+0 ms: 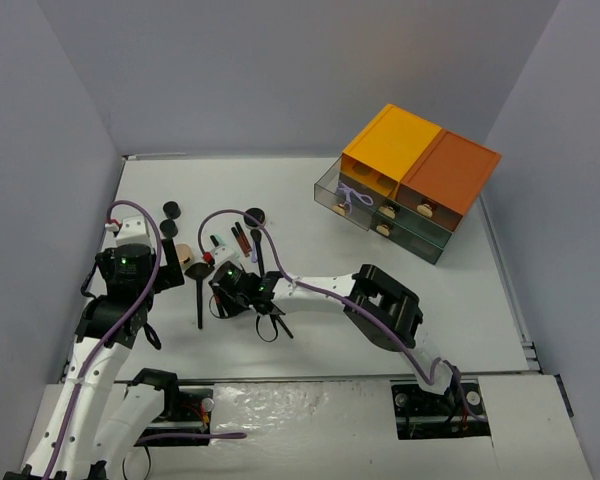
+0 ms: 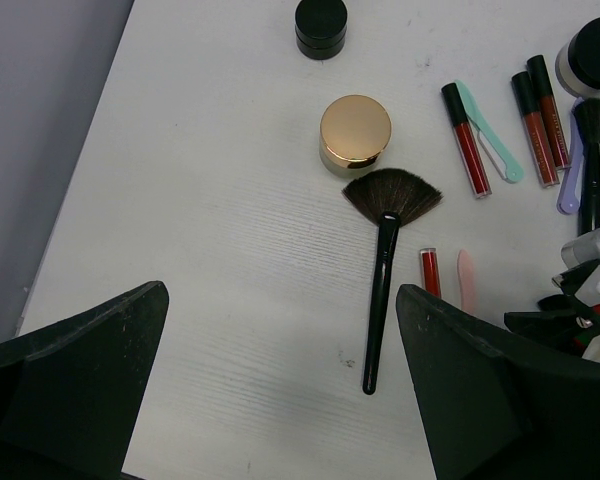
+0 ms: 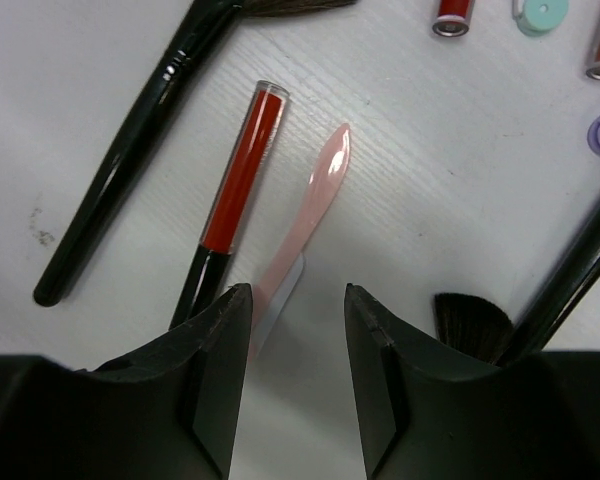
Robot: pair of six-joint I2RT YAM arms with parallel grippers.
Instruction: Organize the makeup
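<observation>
My right gripper [image 3: 297, 295] is open, low over the table. A pink stick [image 3: 315, 195] lies between its fingertips, its near end under the left finger. A red tube with a black cap [image 3: 242, 170] lies just left of it. My left gripper [image 2: 283, 295] is wide open and empty above a black fan brush [image 2: 382, 270] and a tan round compact [image 2: 355, 133]. More red tubes [image 2: 466, 150], a mint stick [image 2: 490, 140], a purple stick [image 2: 572, 170] and round black jars [image 2: 321, 26] lie beyond. In the top view both grippers [image 1: 170, 265] [image 1: 222, 288] hover over this cluster.
The dark drawer box with orange tops [image 1: 410, 180] stands at the back right, one drawer pulled out. A second black brush [image 3: 570, 280] lies right of my right fingers. Grey walls close in the table on the left, back and right.
</observation>
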